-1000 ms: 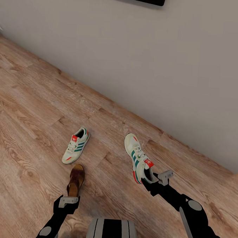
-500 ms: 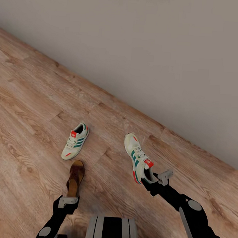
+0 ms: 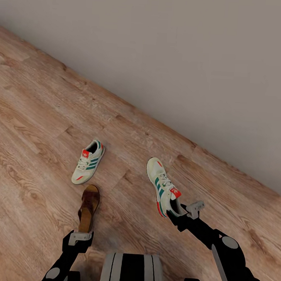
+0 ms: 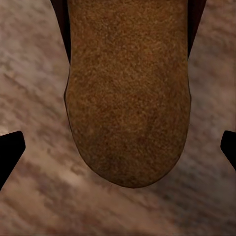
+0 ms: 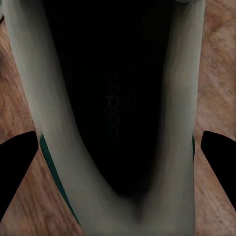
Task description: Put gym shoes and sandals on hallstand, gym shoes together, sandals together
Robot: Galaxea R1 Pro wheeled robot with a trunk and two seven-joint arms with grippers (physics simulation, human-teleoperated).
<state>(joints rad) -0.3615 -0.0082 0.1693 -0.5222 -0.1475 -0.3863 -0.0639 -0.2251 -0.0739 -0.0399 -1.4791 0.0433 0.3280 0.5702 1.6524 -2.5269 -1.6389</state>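
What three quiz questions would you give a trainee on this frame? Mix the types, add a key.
1. True or false: the far gym shoe touches the near gym shoe at the right claw.
2. What lies between the left claw fingers in the left wrist view? A) sandal B) sneaker C) bare floor only
3. Fill in: the head view shows ___ sandal(s) on the corridor floor.

Key: 1 false, they lie well apart. 2 A. 3 one.
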